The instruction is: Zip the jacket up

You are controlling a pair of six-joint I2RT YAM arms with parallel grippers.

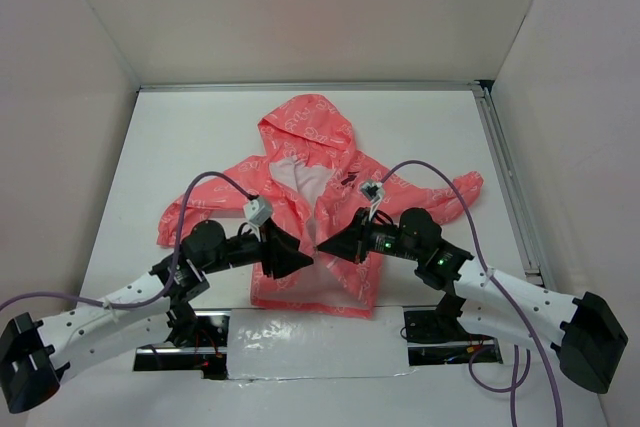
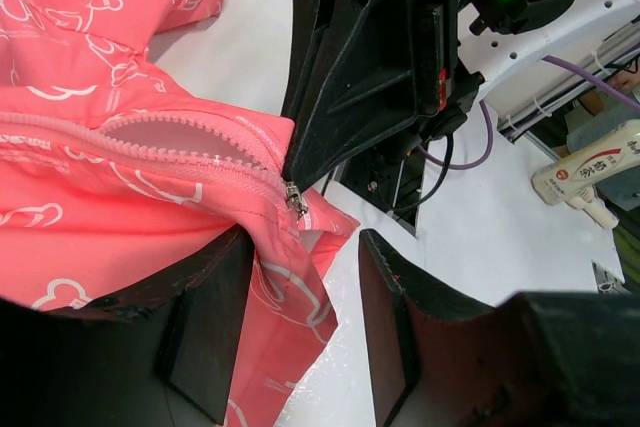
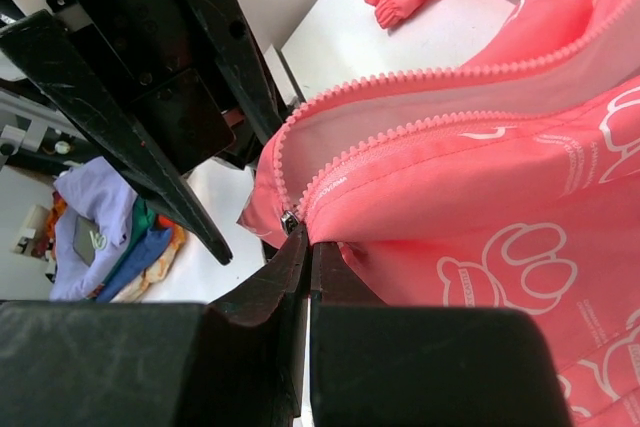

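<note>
The coral-pink jacket (image 1: 310, 162) lies flat on the white table (image 1: 180, 137), hood at the far end and front partly open, showing pale lining. My right gripper (image 1: 325, 247) is shut on the zipper just under the small metal slider (image 3: 288, 220), low on the front. In the left wrist view the slider (image 2: 296, 199) sits below the right gripper's black fingers (image 2: 350, 97). My left gripper (image 2: 303, 257) is open; a loose flap of the jacket's lower edge (image 2: 290, 317) hangs between its jaws against the left finger (image 2: 215, 327). The zipper teeth (image 3: 420, 132) above the slider stand apart.
White walls enclose the table on three sides, with a metal rail (image 1: 510, 177) along the right. Silver tape (image 1: 300, 342) covers the near edge between the arm bases. Purple cables (image 1: 215, 179) loop over both arms. Off the table are a bottle (image 2: 590, 172) and a pile of cloths (image 3: 110, 237).
</note>
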